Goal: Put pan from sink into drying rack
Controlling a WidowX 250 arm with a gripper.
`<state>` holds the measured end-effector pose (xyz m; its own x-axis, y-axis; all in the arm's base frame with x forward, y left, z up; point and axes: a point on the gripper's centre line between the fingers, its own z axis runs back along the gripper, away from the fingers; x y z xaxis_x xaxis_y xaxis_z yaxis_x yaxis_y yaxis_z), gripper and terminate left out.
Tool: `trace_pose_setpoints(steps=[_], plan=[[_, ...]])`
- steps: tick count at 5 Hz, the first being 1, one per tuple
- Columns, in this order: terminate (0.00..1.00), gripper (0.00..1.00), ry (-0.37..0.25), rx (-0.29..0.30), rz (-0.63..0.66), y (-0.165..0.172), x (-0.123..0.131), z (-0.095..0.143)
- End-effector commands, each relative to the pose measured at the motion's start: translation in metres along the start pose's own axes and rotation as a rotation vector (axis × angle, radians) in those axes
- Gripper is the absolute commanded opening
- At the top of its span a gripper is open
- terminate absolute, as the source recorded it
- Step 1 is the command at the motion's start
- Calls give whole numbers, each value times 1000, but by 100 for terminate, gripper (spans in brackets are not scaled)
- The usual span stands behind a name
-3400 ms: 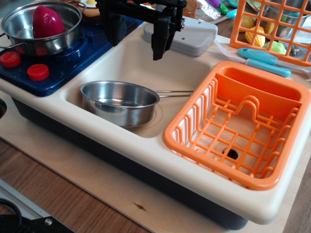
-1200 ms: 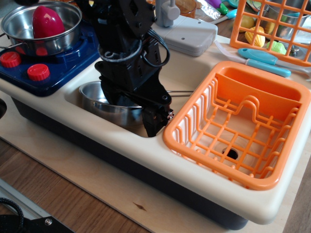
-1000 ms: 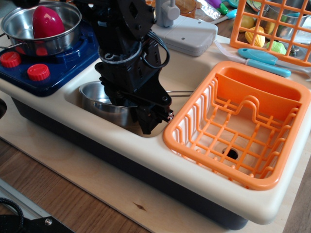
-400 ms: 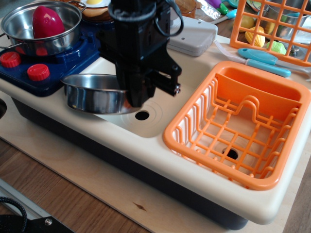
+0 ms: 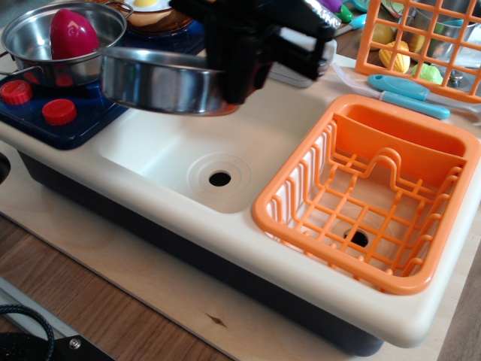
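Observation:
The shiny steel pan hangs in the air above the left part of the cream-white sink, well clear of its floor. My black gripper is shut on the pan's right rim and holds it roughly level. The pan's wire handle is hidden behind the gripper. The sink's round drain hole is uncovered. The bright orange drying rack sits in the right basin, to the right of and below the pan, with nothing in it.
A steel pot holding a magenta toy stands on the blue stove with red knobs at the left. A grey faucet block is behind the sink. An orange open-grid basket and a teal utensil lie at the back right.
My gripper came down into the sink, closed on the pan's rim, and has lifted it up and out of the basin. The drain hole is now exposed.

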<state>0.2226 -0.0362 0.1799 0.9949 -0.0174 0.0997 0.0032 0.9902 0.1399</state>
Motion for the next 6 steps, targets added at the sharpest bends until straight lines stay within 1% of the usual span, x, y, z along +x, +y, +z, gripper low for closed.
trace_pose_setpoints(steps=[1, 2, 3, 4, 5, 6], plan=[[0, 0, -160, 20, 70, -33, 9, 10], [0, 0, -235, 19, 92, -55, 13, 9], [0, 0, -339, 40, 106, -75, 22, 11], [0, 0, -424, 51, 111, -90, 30, 9], [0, 0, -452, 30, 130, -105, 30, 5], [100, 0, -494, -21, 152, -131, 25, -8]])
